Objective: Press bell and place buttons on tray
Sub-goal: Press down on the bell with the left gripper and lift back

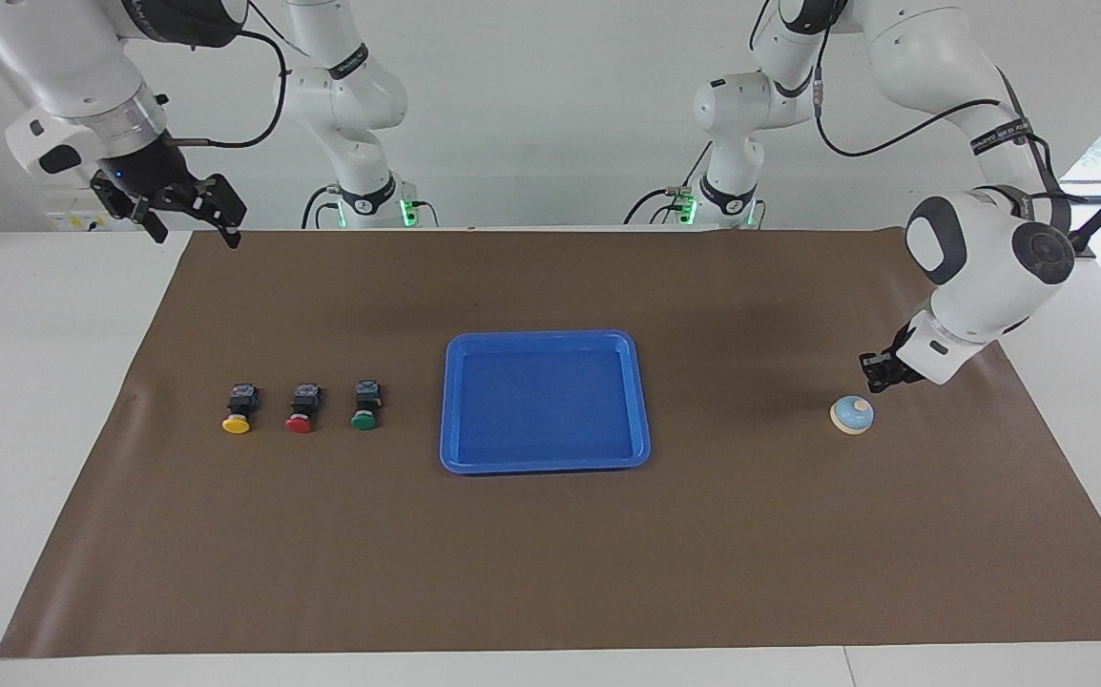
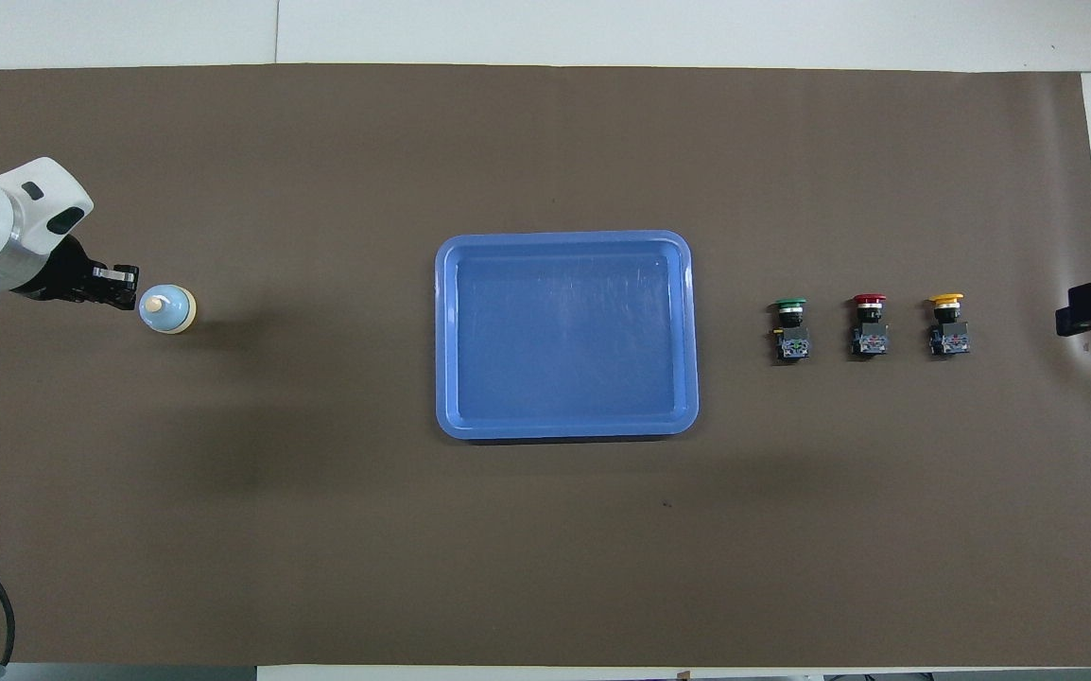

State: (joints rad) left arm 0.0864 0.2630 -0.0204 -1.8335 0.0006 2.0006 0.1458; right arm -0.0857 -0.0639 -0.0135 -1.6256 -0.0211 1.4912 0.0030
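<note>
Your left tool [image 1: 877, 371] hangs low just beside the bell [image 1: 852, 414], seemingly for a press; its opening I cannot tell. Your right tool [image 1: 190, 212] waits wide. Buttons [image 1: 300, 407] line up beside the tray [image 1: 545, 463].

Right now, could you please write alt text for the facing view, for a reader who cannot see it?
The left hand hangs low beside the bell, apart from it. An empty blue tray lies mid-table; yellow, red and green buttons line up toward the right arm's end. The right hand waits, raised, over the table's edge.
</note>
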